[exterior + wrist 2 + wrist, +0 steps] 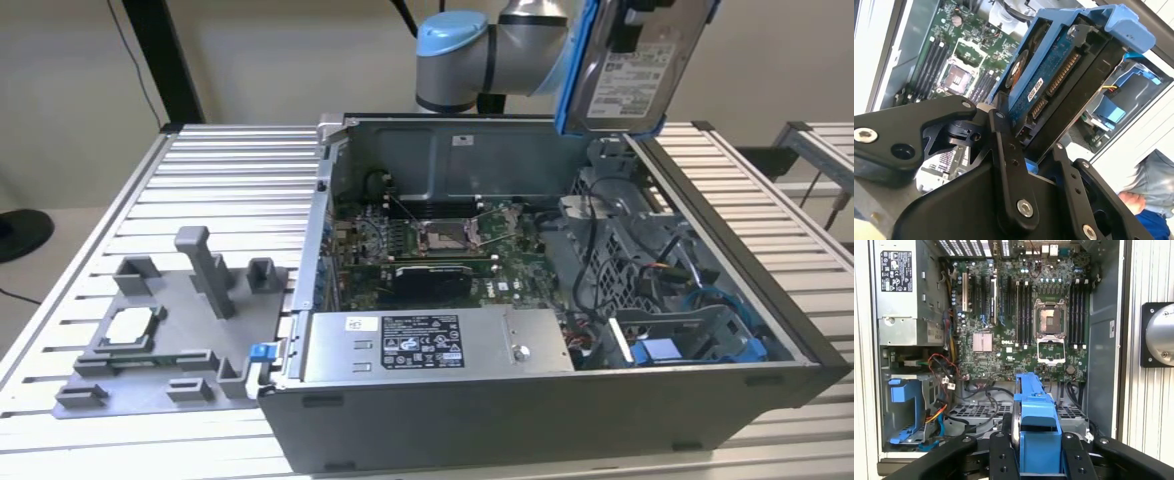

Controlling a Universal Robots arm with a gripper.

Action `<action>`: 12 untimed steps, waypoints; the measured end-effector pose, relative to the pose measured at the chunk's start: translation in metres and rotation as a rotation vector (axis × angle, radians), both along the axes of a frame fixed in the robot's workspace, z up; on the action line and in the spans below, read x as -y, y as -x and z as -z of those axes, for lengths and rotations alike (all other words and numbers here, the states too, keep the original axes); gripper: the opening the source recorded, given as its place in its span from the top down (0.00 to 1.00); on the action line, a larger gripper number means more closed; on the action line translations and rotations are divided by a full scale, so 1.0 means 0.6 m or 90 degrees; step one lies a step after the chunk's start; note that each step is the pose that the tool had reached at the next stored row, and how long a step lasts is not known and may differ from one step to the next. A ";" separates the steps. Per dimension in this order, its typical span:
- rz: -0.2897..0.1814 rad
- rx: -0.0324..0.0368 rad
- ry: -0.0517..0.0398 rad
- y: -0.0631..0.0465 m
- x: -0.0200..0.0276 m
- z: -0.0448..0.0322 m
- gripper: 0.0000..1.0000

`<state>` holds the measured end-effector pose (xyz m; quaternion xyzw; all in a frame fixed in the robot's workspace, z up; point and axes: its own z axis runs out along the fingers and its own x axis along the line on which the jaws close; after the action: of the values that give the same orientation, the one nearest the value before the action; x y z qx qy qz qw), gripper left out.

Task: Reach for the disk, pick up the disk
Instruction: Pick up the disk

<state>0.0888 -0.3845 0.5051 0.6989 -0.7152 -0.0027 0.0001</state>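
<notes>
We are seeing the black end effector (1036,150) clenching the flat silver metal disk in its blue plastic bracket (638,62), holding it upright, long axis vertical, above the open grey computer case's (534,400) rear edge.

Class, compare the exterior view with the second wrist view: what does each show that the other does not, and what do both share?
Exterior view alone: the grey fixture tray on the slatted table, the arm's blue-capped joint, and the disk's white label.

Second wrist view alone: the disk's circuit-board underside with its connector, the gripper shut on it, and a person's sleeve.

Both: the disk in its blue bracket, lifted above the open computer case and its motherboard.
</notes>
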 end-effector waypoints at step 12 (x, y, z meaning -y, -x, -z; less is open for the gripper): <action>0.000 0.0000 0.0000 0.001 0.0452 0.000 1.00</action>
<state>0.0884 -0.4116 0.5051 0.6989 -0.7153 -0.0027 0.0002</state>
